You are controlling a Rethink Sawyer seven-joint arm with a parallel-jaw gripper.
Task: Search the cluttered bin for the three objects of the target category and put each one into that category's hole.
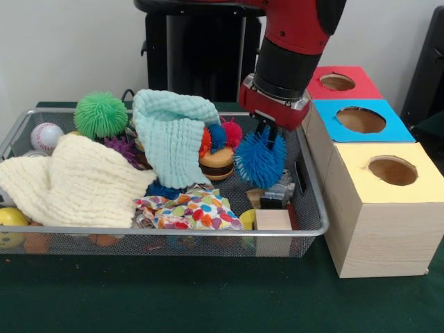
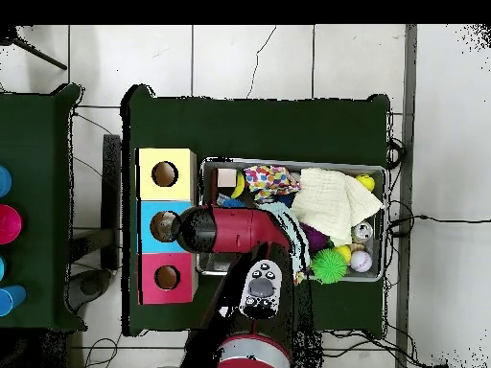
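Note:
My gripper (image 1: 267, 139) is shut on a blue spiky ball (image 1: 258, 163), which hangs just above the right part of the wire bin (image 1: 173, 232). A green spiky ball (image 1: 101, 114) sits at the bin's back left, and a purple spiky one (image 1: 123, 147) lies half hidden under the cloths. Small red and blue spiky toys (image 1: 232, 132) sit behind a toy burger (image 1: 217, 164). Beside the bin stand the yellow box (image 1: 388, 201), the blue box (image 1: 361, 121) and the red box (image 1: 340, 83), each with a round hole. In the overhead view the arm (image 2: 235, 231) hides the gripper and part of the ball.
A cream cloth (image 1: 76, 182), a mint cloth (image 1: 170, 135) and a dotted cloth (image 1: 187, 208) cover much of the bin. A baseball (image 1: 46, 137), a yellow ball (image 1: 12, 220) and a wooden block (image 1: 272, 220) lie inside. The green spiky ball (image 2: 329, 264) also shows from overhead.

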